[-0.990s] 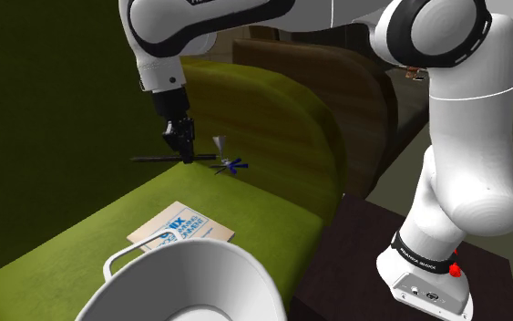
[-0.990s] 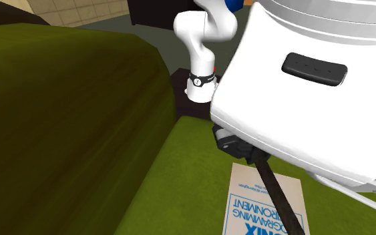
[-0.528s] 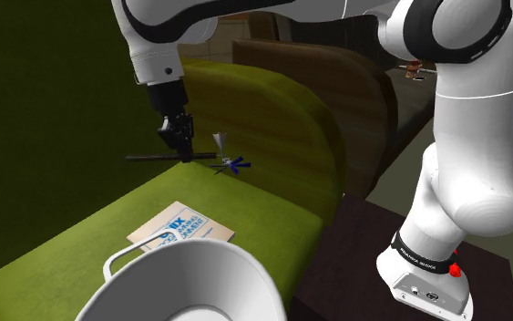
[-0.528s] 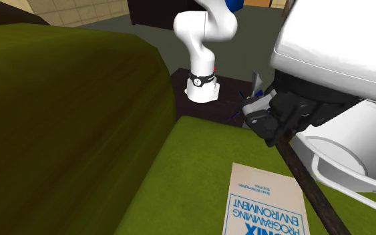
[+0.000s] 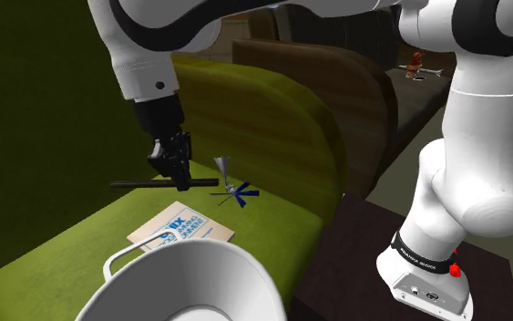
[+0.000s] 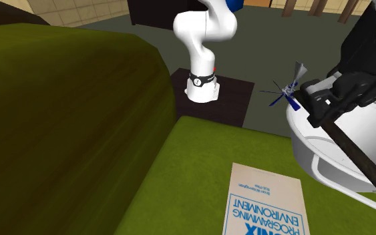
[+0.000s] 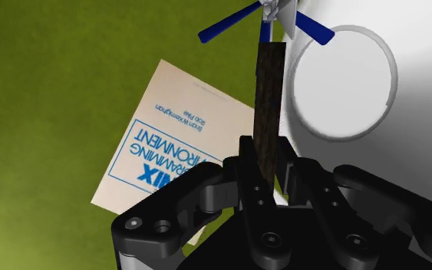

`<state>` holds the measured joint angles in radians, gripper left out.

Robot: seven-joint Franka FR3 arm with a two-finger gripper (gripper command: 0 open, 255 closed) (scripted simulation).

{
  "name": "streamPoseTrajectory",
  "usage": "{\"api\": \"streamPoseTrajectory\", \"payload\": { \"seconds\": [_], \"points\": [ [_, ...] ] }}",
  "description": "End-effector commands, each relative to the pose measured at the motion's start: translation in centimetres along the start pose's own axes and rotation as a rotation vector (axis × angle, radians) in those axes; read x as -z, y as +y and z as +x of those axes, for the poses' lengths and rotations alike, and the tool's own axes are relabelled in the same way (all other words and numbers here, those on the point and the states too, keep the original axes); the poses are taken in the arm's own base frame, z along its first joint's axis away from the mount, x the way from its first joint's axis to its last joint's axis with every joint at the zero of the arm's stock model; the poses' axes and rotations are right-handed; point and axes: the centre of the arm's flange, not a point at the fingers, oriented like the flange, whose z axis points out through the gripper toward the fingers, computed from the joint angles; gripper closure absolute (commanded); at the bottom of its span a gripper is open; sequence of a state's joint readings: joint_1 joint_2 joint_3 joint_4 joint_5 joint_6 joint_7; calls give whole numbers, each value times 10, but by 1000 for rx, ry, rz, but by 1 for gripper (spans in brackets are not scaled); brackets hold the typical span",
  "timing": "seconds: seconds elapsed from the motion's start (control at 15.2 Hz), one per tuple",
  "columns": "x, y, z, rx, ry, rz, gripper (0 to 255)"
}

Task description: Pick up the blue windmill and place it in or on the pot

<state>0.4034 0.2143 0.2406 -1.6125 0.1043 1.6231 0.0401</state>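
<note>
My end effector (image 7: 265,165), clamped on the dark stick of the windmill (image 7: 268,92), has carried it nearer the white pot (image 7: 413,100); blue blades, grey cone.

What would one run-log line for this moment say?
claw: shut on windmill stick | windmill: blue blades near pot rim | pot: white, windmill not yet inside | book: flat on seat

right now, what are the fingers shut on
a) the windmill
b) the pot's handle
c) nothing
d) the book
a: in the wrist view the fingers clasp the windmill by its dark stick, with the blue blades out past them.
</note>
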Motion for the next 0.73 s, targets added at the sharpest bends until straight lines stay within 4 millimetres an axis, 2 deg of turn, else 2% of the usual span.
{"api": "streamPoseTrajectory", "payload": {
  "seconds": [0.0,0.66],
  "points": [
    [-5,-26,-5,-1,0,0,255],
    [-31,-152,-34,-1,0,0,255]
  ]
}}
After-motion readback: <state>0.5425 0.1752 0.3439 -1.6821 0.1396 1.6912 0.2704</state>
